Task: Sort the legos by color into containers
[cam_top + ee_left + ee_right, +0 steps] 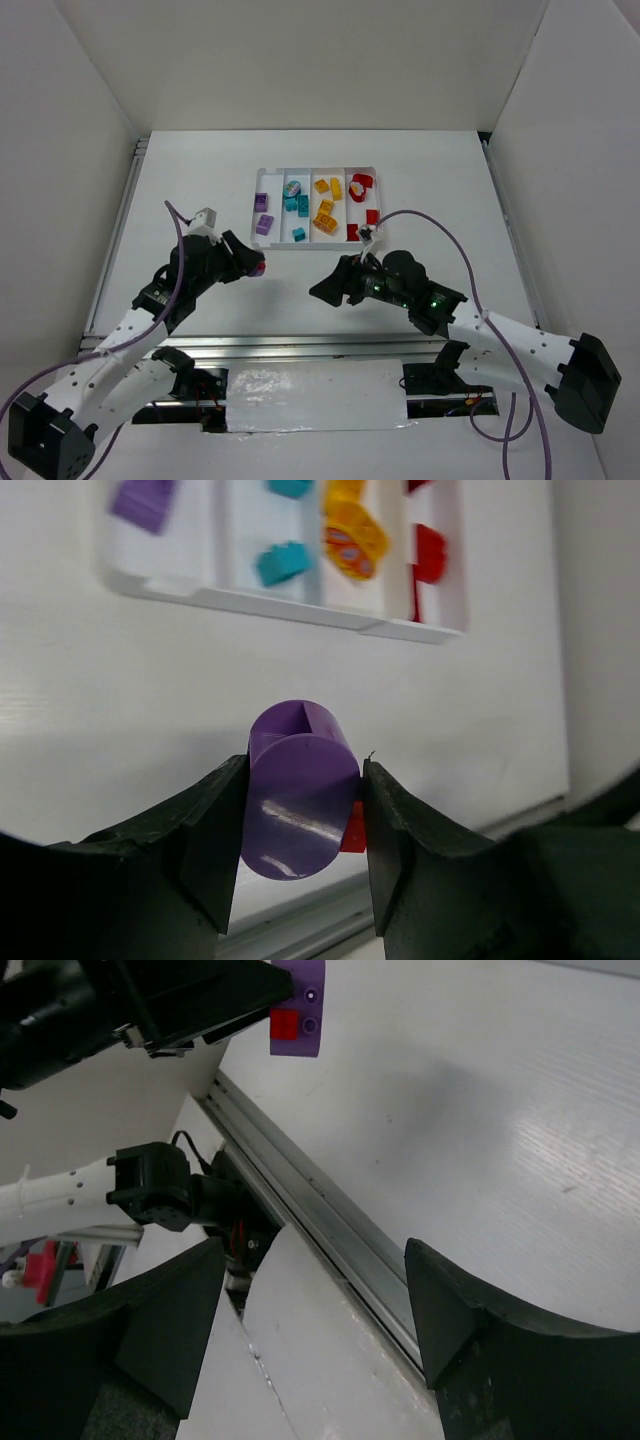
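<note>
My left gripper (254,266) is shut on a round purple lego with a small red piece on its side (300,800), held above the table in front of the tray. The same lego shows in the right wrist view (297,1005). The white tray (256,205) has four compartments: purple bricks (264,224) on the left, then teal bricks (296,203) with a round multicoloured one (293,187), yellow-orange bricks (326,215), and red bricks (361,183). The tray's near rim (260,602) shows in the left wrist view. My right gripper (325,290) is open and empty, right of the left gripper.
A metal rail (300,347) and a white sheet (315,395) run along the near table edge. White walls enclose the table on three sides. A purple cable (440,230) arcs over the right arm.
</note>
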Robot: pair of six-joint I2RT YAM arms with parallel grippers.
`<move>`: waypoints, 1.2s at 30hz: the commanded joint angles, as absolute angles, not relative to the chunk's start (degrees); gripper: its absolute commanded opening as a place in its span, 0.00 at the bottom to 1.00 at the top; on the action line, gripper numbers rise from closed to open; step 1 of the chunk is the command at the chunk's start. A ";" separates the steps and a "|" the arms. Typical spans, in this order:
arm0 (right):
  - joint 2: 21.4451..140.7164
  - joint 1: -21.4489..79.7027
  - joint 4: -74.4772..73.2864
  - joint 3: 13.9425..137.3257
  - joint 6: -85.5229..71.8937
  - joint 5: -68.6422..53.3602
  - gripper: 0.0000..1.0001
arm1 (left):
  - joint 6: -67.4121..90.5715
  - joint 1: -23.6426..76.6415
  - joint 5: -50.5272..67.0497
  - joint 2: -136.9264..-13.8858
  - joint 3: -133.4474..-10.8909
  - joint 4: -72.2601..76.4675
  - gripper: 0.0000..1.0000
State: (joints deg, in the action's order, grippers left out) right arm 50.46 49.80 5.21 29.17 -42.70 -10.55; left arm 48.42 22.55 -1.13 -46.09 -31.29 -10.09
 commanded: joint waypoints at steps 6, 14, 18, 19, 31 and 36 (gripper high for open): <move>58.09 57.02 23.55 31.81 -41.67 -3.62 0.62 | 54.40 36.20 -4.48 -47.28 -38.84 -5.63 0.00; 59.93 61.17 22.42 33.75 -38.50 10.01 0.68 | 57.39 41.21 -5.27 -48.16 -40.34 -3.52 0.00; 61.34 63.02 21.45 35.59 -38.23 13.88 0.68 | 58.44 42.80 -6.76 -48.34 -40.52 -2.99 0.00; 61.61 63.45 21.36 35.94 -38.32 15.54 0.67 | 58.62 43.50 -6.94 -48.43 -40.78 -2.81 0.00; 64.60 63.72 22.49 36.57 -38.67 15.39 0.78 | 60.29 45.09 -5.28 -48.25 -40.25 -0.53 0.00; 62.23 63.72 28.11 33.67 -35.51 13.71 0.00 | 60.56 45.09 -4.40 -48.52 -40.34 -0.53 0.00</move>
State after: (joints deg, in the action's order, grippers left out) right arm 64.12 63.42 21.61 34.30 -37.71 14.04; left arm 60.03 44.69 -6.13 -48.62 -38.81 -3.92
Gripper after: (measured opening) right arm 0.289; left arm 0.571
